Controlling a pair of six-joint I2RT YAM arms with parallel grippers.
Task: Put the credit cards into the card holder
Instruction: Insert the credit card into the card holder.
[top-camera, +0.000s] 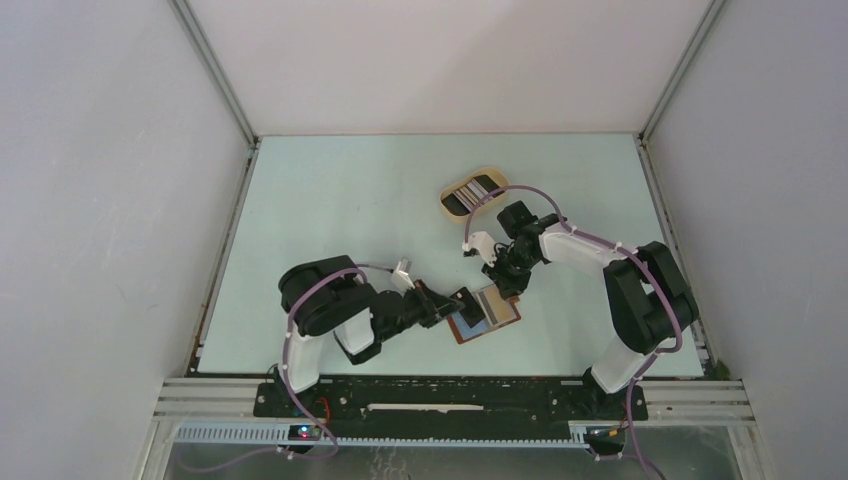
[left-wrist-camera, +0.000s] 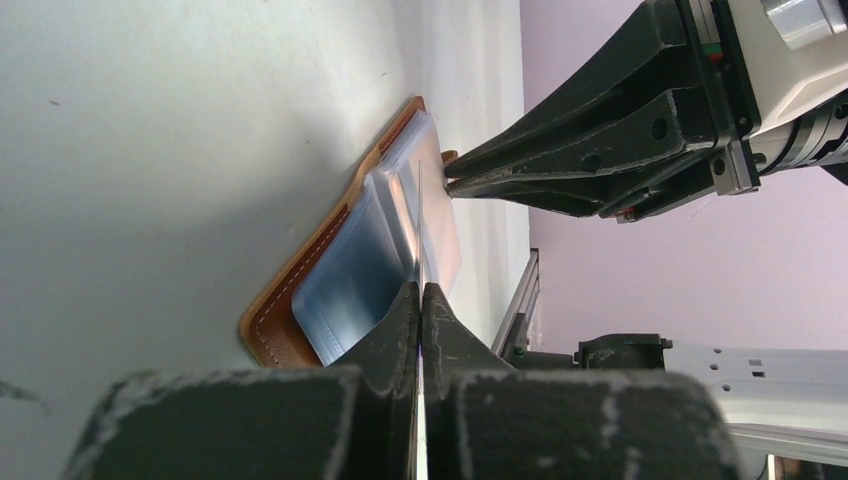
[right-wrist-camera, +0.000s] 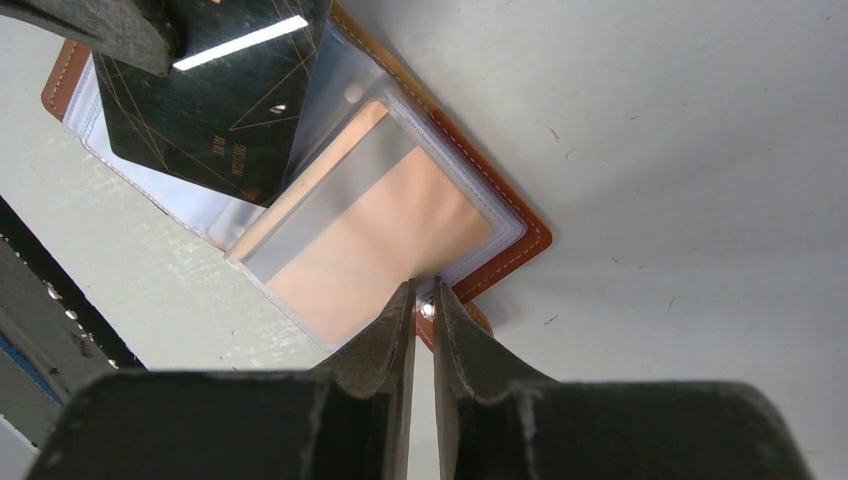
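Observation:
The card holder (top-camera: 462, 331) lies open near the table's front, brown leather (left-wrist-camera: 272, 322) with clear sleeves over a tan inside (right-wrist-camera: 390, 230). My left gripper (top-camera: 468, 299) is shut on a black credit card (right-wrist-camera: 215, 100), seen edge-on (left-wrist-camera: 421, 225) in the left wrist view. The card's far end lies over the holder's left sleeves. My right gripper (right-wrist-camera: 426, 285) has its jaws almost together with nothing between them. Its tips rest on the holder's edge by the snap tab (right-wrist-camera: 428, 311). More credit cards (top-camera: 470, 190) lie in the tray.
A beige oval tray (top-camera: 446, 205) sits behind the arms at mid-table. The right arm's fingers (left-wrist-camera: 560, 170) reach in close opposite my left gripper (left-wrist-camera: 421, 288). A metal rail (top-camera: 450, 385) runs along the near table edge.

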